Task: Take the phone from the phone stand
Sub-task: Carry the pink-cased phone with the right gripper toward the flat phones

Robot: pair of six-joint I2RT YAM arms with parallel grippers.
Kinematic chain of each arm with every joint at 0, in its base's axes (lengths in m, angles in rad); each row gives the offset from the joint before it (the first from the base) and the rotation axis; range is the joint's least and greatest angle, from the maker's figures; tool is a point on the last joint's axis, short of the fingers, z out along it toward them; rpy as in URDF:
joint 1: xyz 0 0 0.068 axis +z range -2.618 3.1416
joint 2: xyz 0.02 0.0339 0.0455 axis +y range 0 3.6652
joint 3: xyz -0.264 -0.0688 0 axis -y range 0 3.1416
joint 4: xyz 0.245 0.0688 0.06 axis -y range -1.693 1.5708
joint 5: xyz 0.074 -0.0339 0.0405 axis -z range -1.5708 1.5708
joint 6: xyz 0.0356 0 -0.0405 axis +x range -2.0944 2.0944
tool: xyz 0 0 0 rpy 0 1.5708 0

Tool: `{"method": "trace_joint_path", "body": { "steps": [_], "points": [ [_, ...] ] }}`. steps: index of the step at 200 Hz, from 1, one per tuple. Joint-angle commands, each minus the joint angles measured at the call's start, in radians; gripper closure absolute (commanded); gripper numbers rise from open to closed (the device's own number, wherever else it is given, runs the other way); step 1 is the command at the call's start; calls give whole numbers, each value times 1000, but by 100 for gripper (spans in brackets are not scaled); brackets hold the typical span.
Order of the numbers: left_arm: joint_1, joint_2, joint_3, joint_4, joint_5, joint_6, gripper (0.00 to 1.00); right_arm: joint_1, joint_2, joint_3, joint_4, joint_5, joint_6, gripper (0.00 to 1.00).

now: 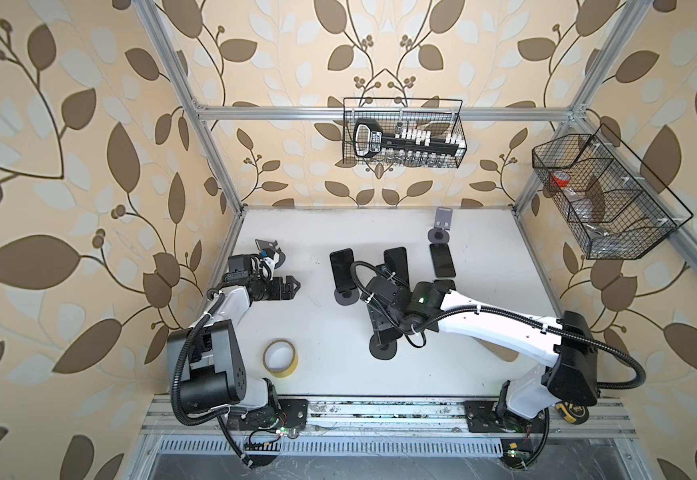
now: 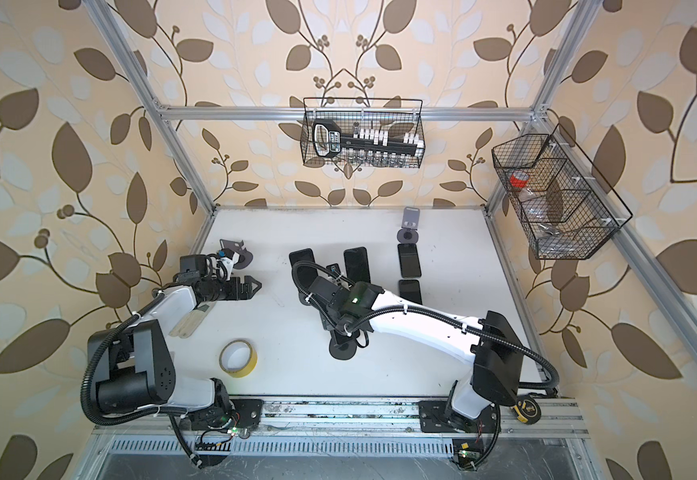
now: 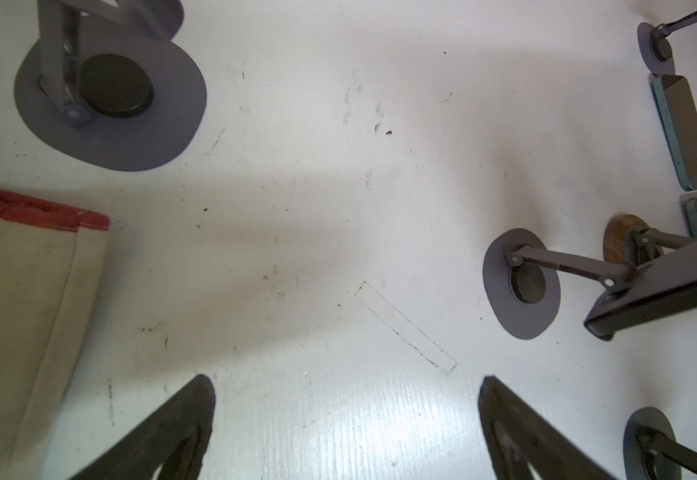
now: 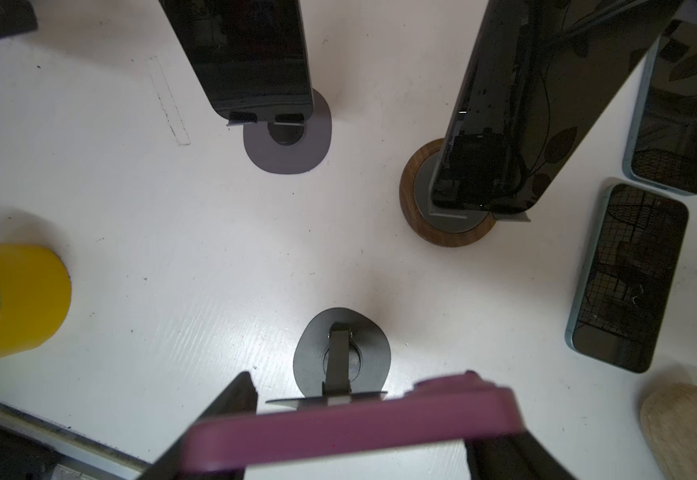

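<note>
While our right gripper [image 4: 363, 415] pinches the purple phone [image 4: 338, 430] at its stand [image 4: 340, 361] and our left gripper [image 3: 346, 380] gapes empty, we judge a clean upward lift comes next.

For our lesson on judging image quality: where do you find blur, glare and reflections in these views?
Right wrist view: the purple-cased phone nearest the lens is out of focus; a flat-lying phone shows gridded reflections. Left wrist view: glare streaks the white table. Both top views: even light, faint shadows.
</note>
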Motion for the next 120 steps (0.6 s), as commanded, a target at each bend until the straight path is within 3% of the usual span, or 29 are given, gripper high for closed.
{"method": "trace_joint_path", "body": {
  "steps": [1,41,120],
  "points": [
    [12,-23,1,1,11,11,1,-26,-60,34,-9,-12,-37,37],
    [12,-23,2,1,11,11,1,-97,-131,10,-8,-67,-84,37],
    [12,-17,5,-2,13,11,1,-312,-278,-53,-80,-68,-176,38]
  ]
}}
